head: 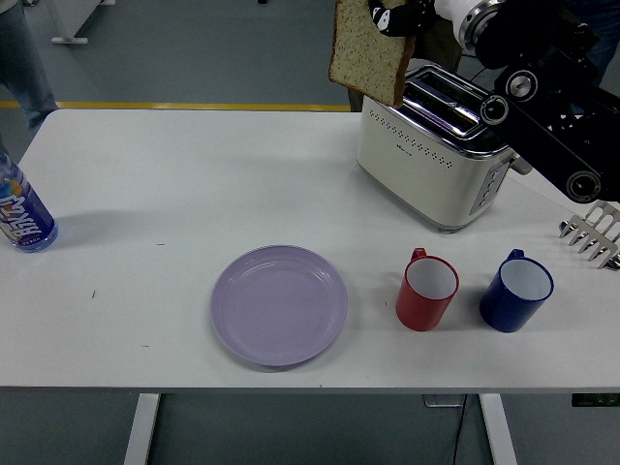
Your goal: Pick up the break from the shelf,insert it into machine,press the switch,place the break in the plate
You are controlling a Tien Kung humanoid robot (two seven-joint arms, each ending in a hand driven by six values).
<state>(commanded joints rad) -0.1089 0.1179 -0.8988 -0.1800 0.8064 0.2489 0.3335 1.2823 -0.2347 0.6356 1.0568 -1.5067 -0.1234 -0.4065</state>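
The right hand (402,15) pinches the upper edge of a slice of brown bread (368,53), fingers pressed against it at the very top of the head view. The slice hangs in the air, slightly tilted, its lower corner just above and beyond the left end of the toaster (436,160), clear of the slots. The black right arm (547,107) reaches in from the right edge, passing above the toaster's far right end.

The cream and chrome toaster stands near the far right corner of the white table (145,194), turned at an angle, with its two slots open on top and its lever and buttons on the end facing the right edge.

A lilac plate (279,304) lies bare near the near edge, roughly at the middle of the table, well apart from the bread. To its right stand a red mug (427,290) and a blue mug (516,291), both upright, white inside, near each other but not touching, in front of the toaster. At the right edge a pale metal rack (593,232) shows only in part. At the left edge a plastic bottle with a blue label (21,213) stands upright, cut off by the frame.
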